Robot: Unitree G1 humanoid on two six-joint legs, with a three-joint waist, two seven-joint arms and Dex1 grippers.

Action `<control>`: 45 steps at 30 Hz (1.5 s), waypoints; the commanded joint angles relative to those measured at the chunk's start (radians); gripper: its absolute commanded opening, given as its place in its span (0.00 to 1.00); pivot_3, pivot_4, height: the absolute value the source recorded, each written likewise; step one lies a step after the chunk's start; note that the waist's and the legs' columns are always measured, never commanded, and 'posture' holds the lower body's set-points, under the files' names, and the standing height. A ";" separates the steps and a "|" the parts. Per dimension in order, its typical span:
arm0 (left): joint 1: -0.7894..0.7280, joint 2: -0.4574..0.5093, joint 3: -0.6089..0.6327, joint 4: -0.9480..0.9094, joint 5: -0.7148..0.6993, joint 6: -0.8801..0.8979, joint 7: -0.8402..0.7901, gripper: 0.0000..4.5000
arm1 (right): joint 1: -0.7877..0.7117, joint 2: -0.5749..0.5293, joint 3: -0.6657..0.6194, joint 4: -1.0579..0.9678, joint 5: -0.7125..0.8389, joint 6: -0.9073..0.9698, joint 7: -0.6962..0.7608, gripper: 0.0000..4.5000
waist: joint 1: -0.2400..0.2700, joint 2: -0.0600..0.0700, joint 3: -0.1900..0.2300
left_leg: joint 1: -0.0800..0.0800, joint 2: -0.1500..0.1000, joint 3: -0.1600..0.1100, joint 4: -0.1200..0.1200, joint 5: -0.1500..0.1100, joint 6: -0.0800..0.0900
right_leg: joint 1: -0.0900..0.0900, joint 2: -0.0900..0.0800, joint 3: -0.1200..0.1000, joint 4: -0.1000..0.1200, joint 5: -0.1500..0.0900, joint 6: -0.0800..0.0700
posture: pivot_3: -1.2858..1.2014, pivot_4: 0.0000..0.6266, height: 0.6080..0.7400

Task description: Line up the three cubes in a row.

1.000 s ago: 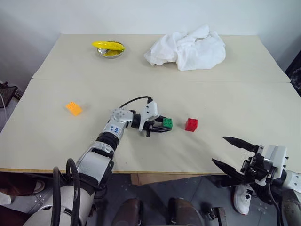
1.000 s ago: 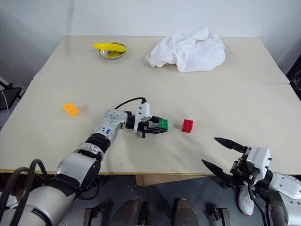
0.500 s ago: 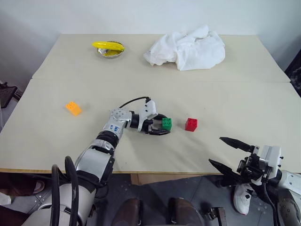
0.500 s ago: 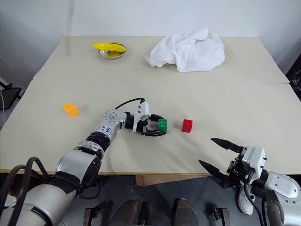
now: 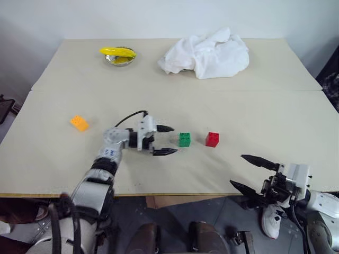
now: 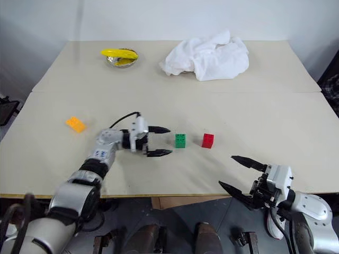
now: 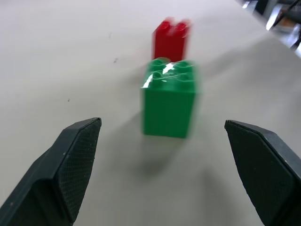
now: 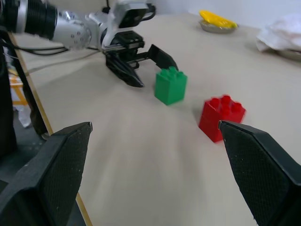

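Observation:
A green cube [image 5: 184,139] stands on the beige table [image 5: 275,121], with a red cube [image 5: 212,139] a short way to its right. The orange cube [image 5: 79,123] lies alone far to the left. My left gripper [image 5: 166,140] is open just left of the green cube, pointing at it without touching; in the left wrist view the green cube [image 7: 169,97] sits beyond the spread fingers, the red cube [image 7: 171,39] behind it. At the table's front right edge, my right gripper [image 5: 250,172] hangs open and empty.
A crumpled white cloth [image 5: 205,53] lies at the back of the table. A small metal bowl with a banana [image 5: 118,53] stands at the back left. A seam [image 5: 296,90] runs across the table behind the cubes.
My left gripper has opened, let go of the green cube and drawn back to the left. The green cube stays standing beside the red one. The right gripper has barely moved.

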 commanded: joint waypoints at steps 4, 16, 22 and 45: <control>0.447 0.154 0.186 -0.618 -0.146 0.202 0.191 0.99 | -0.129 -0.012 0.037 0.034 0.052 0.080 0.031 1.00 | -0.013 0.001 0.000 | 0.001 0.001 -0.004 0.000 -0.001 -0.001 | 0.000 -0.001 0.008 0.000 0.000 0.000 | 0.52 0.24 1.00; 1.061 -0.081 0.693 -0.998 -0.257 0.251 0.816 0.99 | -0.307 0.033 0.126 0.184 0.014 -0.017 0.178 1.00 | 0.009 0.001 -0.001 | 0.001 0.000 -0.006 0.000 -0.002 -0.002 | 0.003 -0.001 0.009 -0.007 0.000 -0.001 | 0.52 0.24 1.00; 1.140 -0.140 0.745 -1.003 -0.313 0.229 0.885 0.99 | -0.344 0.035 0.127 0.224 0.017 -0.021 0.195 1.00 | 0.020 0.000 -0.001 | 0.001 0.000 -0.006 0.000 -0.002 -0.002 | 0.005 -0.002 0.009 -0.008 0.000 -0.001 | 0.52 0.24 1.00; 0.354 0.413 0.414 -0.315 -0.191 0.516 0.676 0.99 | -0.313 0.061 0.164 0.108 -0.013 0.055 0.068 1.00 | -0.004 0.000 -0.002 | 0.001 -0.001 -0.006 -0.001 -0.002 -0.003 | 0.000 0.000 0.006 0.001 0.000 -0.003 | 0.52 0.24 1.00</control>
